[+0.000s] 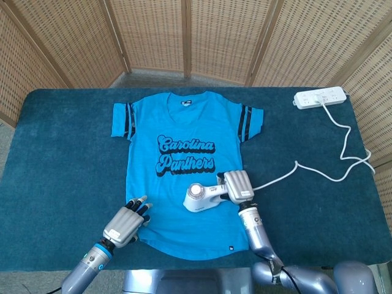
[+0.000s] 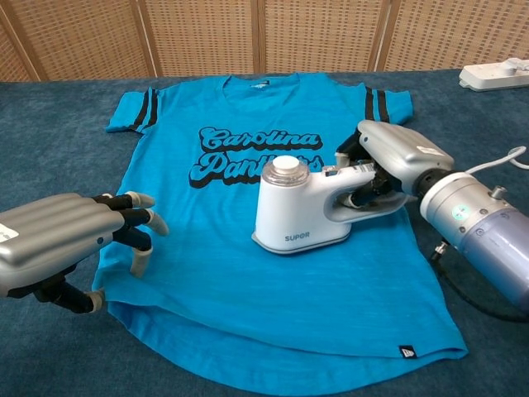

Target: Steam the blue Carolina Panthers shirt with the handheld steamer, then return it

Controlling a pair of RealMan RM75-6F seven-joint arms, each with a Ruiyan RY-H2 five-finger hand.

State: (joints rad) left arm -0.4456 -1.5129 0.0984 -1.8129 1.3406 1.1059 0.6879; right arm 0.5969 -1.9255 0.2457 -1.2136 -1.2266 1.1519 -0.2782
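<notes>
steaming step in hand: right hand (image 2: pixel 395 161) grips the steamer (image 2: pixel 302 211) handle, its base on the shirt (image 2: pixel 273 273) just below the lettering. left hand (image 2: pixel 62 240), fingers apart and empty, sits at the lower hem corner. next: sweep unsteamed areas, then return it.

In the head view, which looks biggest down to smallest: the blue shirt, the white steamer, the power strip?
1. Blue shirt, by far the largest.
2. and 3. Handheld steamer and power strip look about alike in length; the strip lies farther from the camera, so I won't rank them.
</notes>
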